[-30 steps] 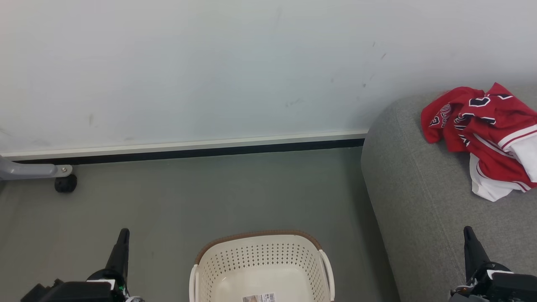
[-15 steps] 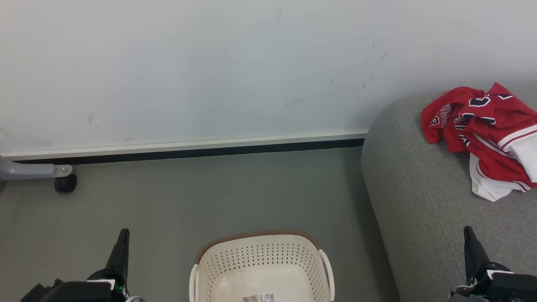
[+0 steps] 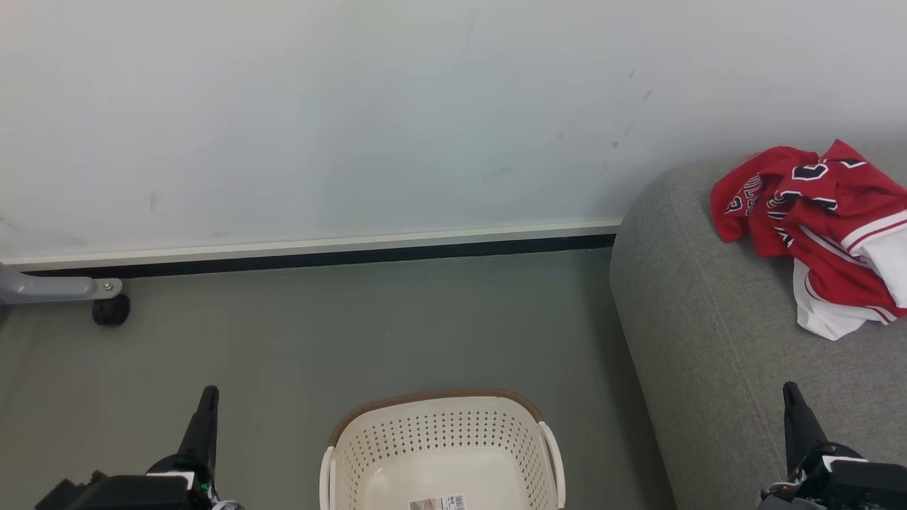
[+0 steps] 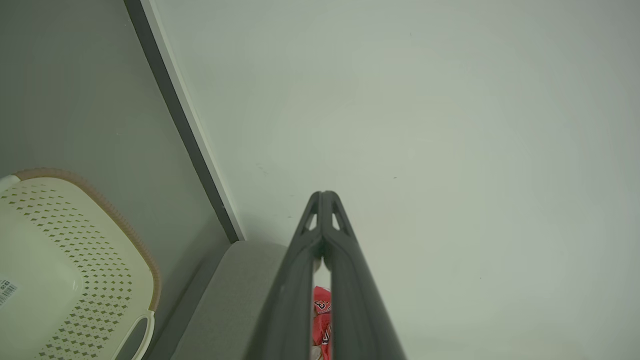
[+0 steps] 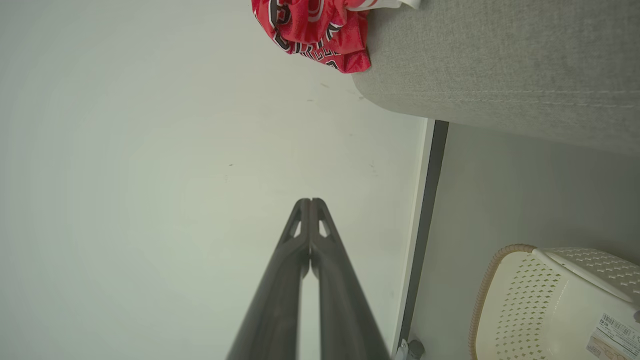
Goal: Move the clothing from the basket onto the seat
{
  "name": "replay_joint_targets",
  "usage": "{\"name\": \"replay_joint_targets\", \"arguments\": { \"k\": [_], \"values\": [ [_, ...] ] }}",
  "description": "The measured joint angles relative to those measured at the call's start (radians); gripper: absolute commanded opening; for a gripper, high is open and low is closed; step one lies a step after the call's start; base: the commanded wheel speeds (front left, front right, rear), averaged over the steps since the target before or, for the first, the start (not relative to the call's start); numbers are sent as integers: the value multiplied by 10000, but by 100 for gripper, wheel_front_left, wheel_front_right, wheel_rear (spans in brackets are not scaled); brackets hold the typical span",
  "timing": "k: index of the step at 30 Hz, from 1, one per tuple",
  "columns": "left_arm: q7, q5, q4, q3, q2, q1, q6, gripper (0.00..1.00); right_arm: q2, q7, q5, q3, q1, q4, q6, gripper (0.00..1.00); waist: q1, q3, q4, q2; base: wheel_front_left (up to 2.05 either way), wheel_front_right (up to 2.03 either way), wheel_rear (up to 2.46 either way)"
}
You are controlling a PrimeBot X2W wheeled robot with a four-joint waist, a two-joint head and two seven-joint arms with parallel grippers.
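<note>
Grey floor (image 3: 354, 333) meets a pale wall (image 3: 354, 106). I see red clothes (image 3: 815, 227) piled on the sofa (image 3: 708, 340), well apart from the basket (image 3: 439, 428) on the floor. My left end effector (image 3: 208, 394) and right end effector (image 3: 791, 391) are pinched together.

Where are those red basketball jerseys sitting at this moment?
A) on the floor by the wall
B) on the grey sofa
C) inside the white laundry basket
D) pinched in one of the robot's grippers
B: the red jerseys lie crumpled on the grey sofa, while the laundry basket on the floor holds nothing but a label sticker on its bottom.
</note>
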Motion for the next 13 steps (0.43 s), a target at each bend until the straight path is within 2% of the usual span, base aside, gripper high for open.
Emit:
{"name": "replay_joint_targets", "arguments": {
  "k": [13],
  "values": [
    [0,0,-2,0,0,0,0,0,0,0,8,0,0,-2,0,0,0,1,0,0,0,0,0]
  ]
}}
